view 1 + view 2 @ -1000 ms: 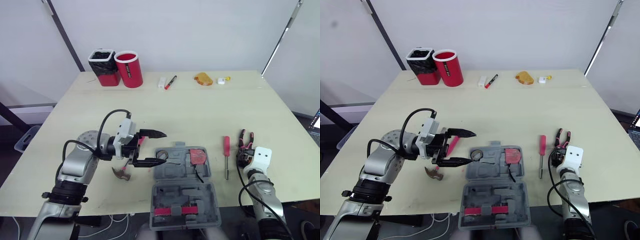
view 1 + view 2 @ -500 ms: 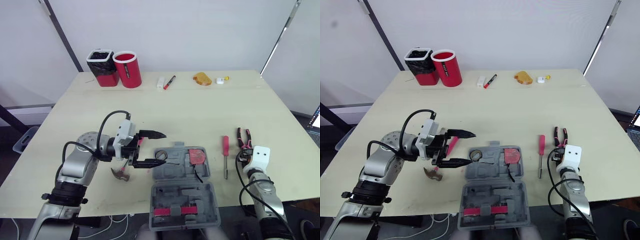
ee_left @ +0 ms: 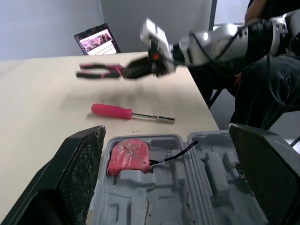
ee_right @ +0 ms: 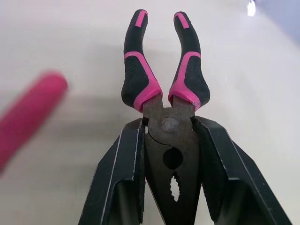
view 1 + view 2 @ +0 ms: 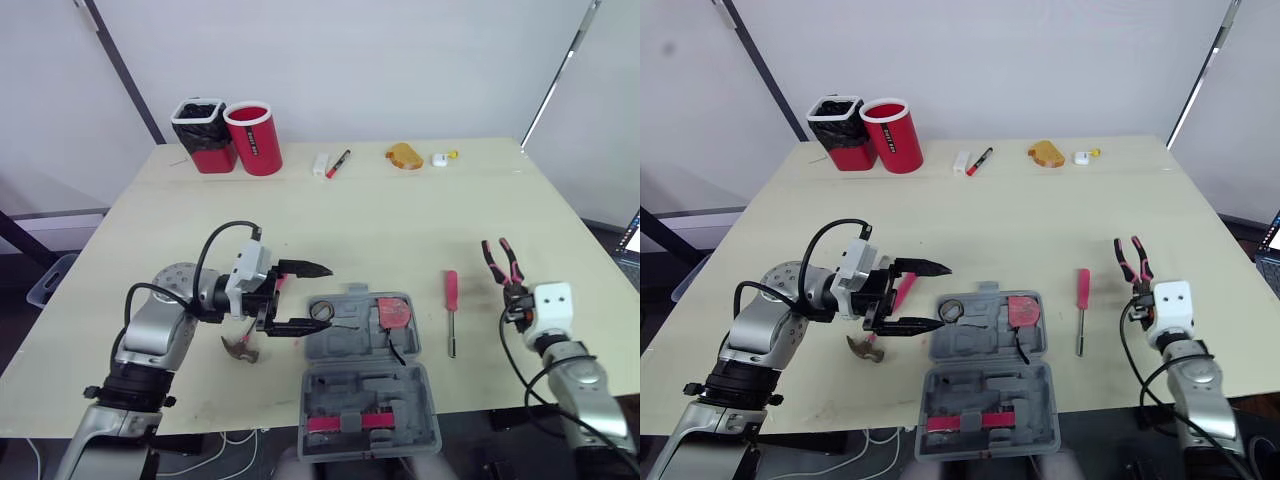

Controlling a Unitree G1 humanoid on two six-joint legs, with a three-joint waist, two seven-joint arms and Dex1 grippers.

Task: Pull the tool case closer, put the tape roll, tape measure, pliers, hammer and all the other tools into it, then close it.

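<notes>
The grey tool case (image 5: pixel 366 375) lies open at the table's near edge, with a tape roll (image 5: pixel 320 311) and a red tape measure (image 5: pixel 397 313) in its far half. My left gripper (image 5: pixel 326 296) is open just left of the case, its fingers (image 3: pixel 75 173) spread wide. Below it the hammer (image 5: pixel 244 344) with its pink handle rests on the table. A pink screwdriver (image 5: pixel 451 298) lies right of the case. My right gripper (image 5: pixel 514 294) is shut on the pink-and-black pliers (image 4: pixel 164 79), gripping them at the head, handles pointing away, raised off the table.
Two red cups (image 5: pixel 252 137), one with a black liner (image 5: pixel 202 130), stand at the far left. A marker (image 5: pixel 340 163), a white piece (image 5: pixel 322 164), an orange object (image 5: pixel 405 155) and a small white item (image 5: pixel 441 159) lie along the far edge. A laptop (image 3: pixel 96 39) sits off the right side.
My right gripper has lifted the pliers off the table and swung outward to the right. The left gripper stays open in the same place. The camera shifted slightly.
</notes>
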